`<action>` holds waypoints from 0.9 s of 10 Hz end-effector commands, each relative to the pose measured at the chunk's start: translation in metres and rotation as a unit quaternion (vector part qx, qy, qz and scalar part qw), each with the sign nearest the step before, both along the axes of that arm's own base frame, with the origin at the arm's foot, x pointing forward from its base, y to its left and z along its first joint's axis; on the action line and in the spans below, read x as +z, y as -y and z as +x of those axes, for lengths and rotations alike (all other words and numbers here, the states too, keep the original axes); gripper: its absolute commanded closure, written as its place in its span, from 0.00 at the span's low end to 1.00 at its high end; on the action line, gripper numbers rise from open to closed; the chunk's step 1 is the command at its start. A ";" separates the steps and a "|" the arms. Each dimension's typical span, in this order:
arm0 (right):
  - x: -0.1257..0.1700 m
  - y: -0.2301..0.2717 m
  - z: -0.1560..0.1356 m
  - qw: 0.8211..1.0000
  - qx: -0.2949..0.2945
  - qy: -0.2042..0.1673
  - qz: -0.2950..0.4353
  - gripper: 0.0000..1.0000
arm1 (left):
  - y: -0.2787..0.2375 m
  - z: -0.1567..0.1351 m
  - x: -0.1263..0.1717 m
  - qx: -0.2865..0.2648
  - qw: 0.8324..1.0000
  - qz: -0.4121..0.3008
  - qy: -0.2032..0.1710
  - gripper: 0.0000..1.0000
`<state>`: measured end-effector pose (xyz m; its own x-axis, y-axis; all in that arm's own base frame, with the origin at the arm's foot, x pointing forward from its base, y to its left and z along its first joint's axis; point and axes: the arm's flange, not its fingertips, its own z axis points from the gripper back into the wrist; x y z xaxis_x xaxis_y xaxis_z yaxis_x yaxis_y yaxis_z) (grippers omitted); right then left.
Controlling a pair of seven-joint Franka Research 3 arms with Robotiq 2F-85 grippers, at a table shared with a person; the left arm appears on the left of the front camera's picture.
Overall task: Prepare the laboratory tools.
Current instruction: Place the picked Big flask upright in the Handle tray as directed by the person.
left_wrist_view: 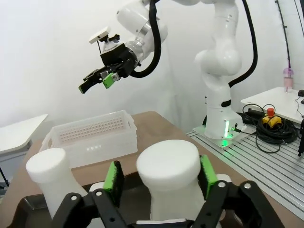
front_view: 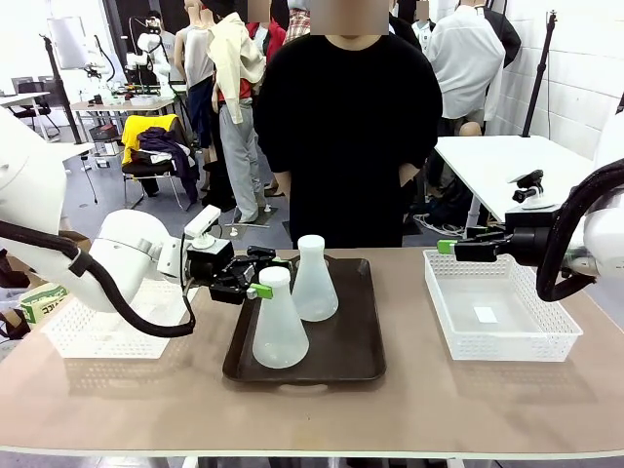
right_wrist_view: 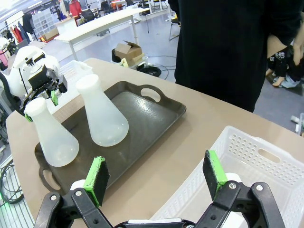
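1. Your left gripper (front_view: 259,286) is at the neck of the near flask (front_view: 278,322), which stands on the front left part of the brown tray (front_view: 356,331).
2. In the left wrist view the green pads (left_wrist_view: 114,176) sit on either side of that flask's top (left_wrist_view: 168,164); a narrow gap shows at the left pad only, so the fingers look slightly apart and not clamping.
3. The second flask (front_view: 313,280) stands upright just behind and to the right of the first, on the same tray, close beside it.
4. Your right gripper (front_view: 447,248) hangs in the air above the far left corner of the white basket (front_view: 502,341) on the right, with its fingers spread wide and nothing between them.
5. Another white basket (front_view: 88,331) lies on the table under your left arm.
6. A person in a black top (front_view: 346,127) stands at the far side of the table behind the tray.
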<state>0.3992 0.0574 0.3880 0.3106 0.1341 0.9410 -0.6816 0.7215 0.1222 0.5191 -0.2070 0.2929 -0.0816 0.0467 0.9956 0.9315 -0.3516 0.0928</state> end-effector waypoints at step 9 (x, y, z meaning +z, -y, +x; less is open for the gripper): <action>-0.001 0.000 0.000 1.000 0.000 -0.002 0.006 0.00 | -0.001 -0.006 0.018 -0.023 0.992 0.094 -0.083 0.00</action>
<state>0.3992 0.0574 0.3880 0.3106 0.1340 0.9410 -0.6815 0.7215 0.1222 0.5120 -0.2067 0.3041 0.0692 -0.1081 0.9917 0.9168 -0.3849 -0.1059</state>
